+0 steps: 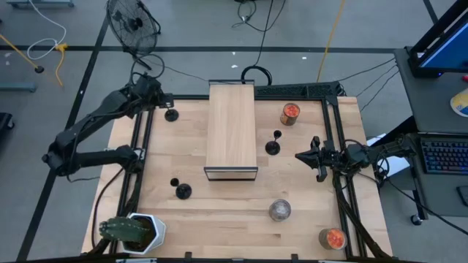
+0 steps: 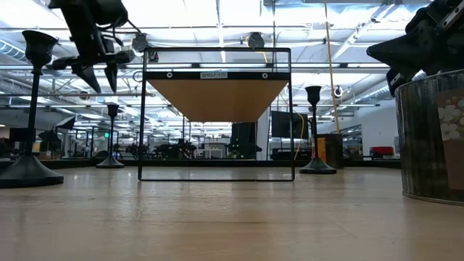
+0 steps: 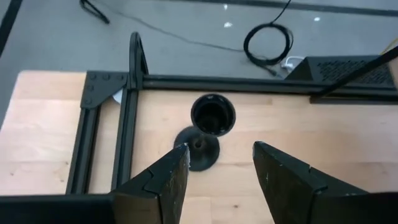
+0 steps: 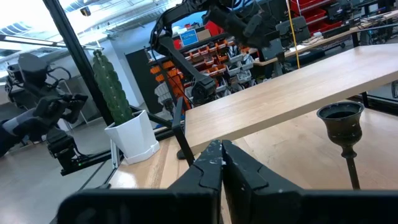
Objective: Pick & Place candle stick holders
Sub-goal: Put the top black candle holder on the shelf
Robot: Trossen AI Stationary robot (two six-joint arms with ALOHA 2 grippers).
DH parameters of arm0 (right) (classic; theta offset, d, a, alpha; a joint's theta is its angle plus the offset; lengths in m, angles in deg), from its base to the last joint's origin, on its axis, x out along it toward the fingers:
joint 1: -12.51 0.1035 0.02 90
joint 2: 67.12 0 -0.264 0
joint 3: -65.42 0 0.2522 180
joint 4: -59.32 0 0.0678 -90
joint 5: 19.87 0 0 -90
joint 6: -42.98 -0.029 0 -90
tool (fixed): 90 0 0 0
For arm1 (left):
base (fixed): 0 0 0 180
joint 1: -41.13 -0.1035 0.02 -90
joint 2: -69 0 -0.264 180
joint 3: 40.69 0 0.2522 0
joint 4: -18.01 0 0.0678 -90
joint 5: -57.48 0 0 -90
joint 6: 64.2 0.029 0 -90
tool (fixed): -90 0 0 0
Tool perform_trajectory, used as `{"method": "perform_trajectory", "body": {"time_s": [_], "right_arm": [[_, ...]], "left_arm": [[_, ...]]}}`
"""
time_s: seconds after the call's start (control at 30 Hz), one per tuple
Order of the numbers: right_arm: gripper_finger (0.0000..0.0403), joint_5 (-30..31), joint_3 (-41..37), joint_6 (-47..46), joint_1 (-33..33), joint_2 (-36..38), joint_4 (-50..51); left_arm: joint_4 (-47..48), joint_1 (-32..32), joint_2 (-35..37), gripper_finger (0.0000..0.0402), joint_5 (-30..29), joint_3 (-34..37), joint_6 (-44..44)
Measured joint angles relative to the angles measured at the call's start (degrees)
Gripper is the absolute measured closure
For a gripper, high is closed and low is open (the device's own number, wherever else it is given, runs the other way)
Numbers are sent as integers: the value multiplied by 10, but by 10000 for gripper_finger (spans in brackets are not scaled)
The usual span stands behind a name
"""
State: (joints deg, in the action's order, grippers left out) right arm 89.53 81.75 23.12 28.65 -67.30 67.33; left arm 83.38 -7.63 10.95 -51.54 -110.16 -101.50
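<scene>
Three black candle stick holders show, each standing on its round base. One (image 1: 171, 115) stands at the far left, one (image 1: 273, 146) right of the shelf, and one (image 1: 183, 191) near the middle left. My left gripper (image 1: 162, 100) hangs open above the far-left holder (image 3: 211, 116), its fingers apart on either side of the cup and touching nothing. My right gripper (image 1: 314, 157) is shut and empty (image 4: 222, 163), level, a little to the right of the holder (image 4: 342, 124) beside the shelf.
A wooden shelf on a black frame (image 1: 231, 131) stands at the table's middle. Glass jars with orange contents stand at the far right (image 1: 290, 113) and near right (image 1: 332, 238). A silvery jar (image 1: 279, 210) and a cactus in a white pot (image 1: 135, 232) stand near the front edge.
</scene>
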Motion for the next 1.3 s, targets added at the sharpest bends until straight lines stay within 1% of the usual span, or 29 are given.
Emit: {"method": "perform_trajectory", "body": {"time_s": [0.23,0.77,1.2,1.3], "right_arm": [[403,0,0,0,0,0,0],[403,0,0,0,0,0,0],[403,0,0,0,0,0,0],[403,0,0,0,0,0,0]], "left_arm": [[-3,-10,-25,213,7,0,-38],[-4,-39,-28,213,5,0,-42],[7,-39,-90,213,6,0,-45],[9,-39,-97,213,18,0,-50]]}}
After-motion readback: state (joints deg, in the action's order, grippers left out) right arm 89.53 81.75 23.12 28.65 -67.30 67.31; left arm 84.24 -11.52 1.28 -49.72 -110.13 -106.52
